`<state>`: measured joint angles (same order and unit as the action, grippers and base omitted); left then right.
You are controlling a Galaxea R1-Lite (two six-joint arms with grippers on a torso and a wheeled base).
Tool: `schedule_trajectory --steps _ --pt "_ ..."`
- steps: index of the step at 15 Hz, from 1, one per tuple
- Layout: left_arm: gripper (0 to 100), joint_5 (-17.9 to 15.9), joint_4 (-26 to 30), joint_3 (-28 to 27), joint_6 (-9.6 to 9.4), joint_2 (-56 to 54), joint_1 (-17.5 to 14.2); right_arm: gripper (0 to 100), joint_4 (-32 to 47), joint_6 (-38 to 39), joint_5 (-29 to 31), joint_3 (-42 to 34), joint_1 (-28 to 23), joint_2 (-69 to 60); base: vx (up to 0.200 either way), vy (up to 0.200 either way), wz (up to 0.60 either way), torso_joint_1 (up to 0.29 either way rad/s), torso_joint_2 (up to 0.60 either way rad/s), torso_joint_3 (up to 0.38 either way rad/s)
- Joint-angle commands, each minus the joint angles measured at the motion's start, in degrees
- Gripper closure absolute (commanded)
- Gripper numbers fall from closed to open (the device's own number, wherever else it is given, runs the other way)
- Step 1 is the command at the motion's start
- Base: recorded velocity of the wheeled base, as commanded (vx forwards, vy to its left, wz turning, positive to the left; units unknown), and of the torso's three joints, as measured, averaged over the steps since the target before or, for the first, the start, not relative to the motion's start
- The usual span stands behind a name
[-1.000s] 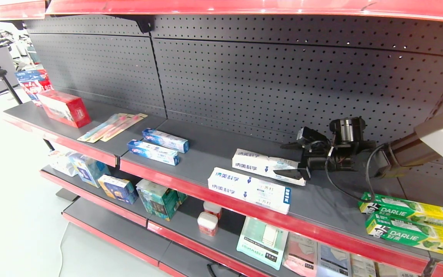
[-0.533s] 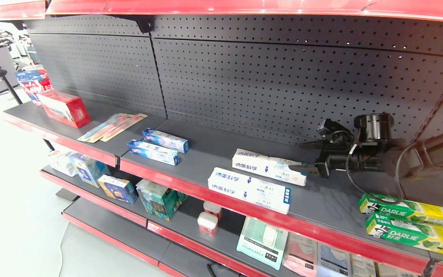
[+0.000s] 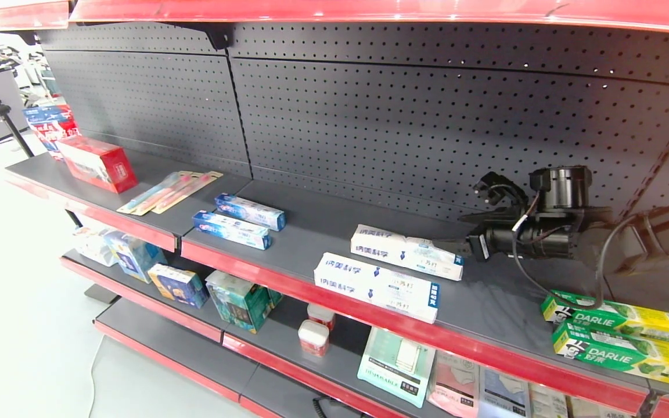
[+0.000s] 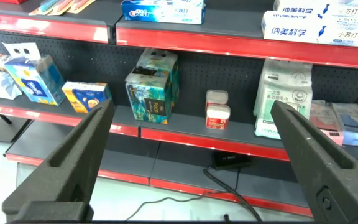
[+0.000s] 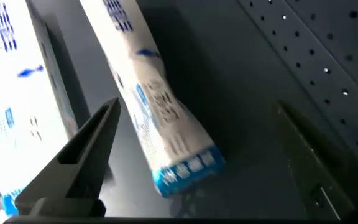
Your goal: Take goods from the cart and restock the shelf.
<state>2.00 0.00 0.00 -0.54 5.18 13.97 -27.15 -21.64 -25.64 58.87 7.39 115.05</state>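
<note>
Item: white toothpaste box [image 3: 407, 251] lay flat on shelf [image 3: 323, 216], behind matching box [image 3: 376, 285]. Right pincer [image 3: 469, 231] hung released, empty, just off its end; left pincer [image 4: 192, 107] released, low. Judged best: draw straight back, level, without nudging it

Blue lettering runs along the front white box [image 3: 376, 285] on the shelf [image 3: 323, 220]; the same style on the rear white box [image 3: 407, 251]; bold white capitals on the green-and-yellow boxes [image 3: 613, 315] far right; logos on the blue boxes [image 3: 231, 229]; dark print across the pale green pouch [image 3: 395, 366] below; a white label on the red box [image 3: 97, 164].
</note>
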Motion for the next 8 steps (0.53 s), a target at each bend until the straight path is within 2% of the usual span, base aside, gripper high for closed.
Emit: schedule_trajectory --steps 1,4,6,8 --pt "0 0.0 0.0 0.0 0.01 0.1 0.0 0 -0.6 0.5 1.6 -0.4 1.8 0.5 0.0 0.0 0.0 0.0 0.0 0.0" --pt "0 0.0 0.0 0.0 0.01 0.1 0.0 0 -0.7 0.5 3.7 -1.2 2.0 2.0 0.0 0.0 0.0 0.0 0.0 0.0" --pt "0 0.0 0.0 0.0 0.01 0.1 0.0 0 -2.9 1.8 8.7 -1.1 1.9 3.5 0.0 0.0 0.0 0.0 0.0 0.0" --pt "0 0.0 0.0 0.0 0.01 0.1 0.0 0 -6.9 9.1 11.4 -0.9 2.8 4.2 0.0 0.0 0.0 0.0 0.0 0.0"
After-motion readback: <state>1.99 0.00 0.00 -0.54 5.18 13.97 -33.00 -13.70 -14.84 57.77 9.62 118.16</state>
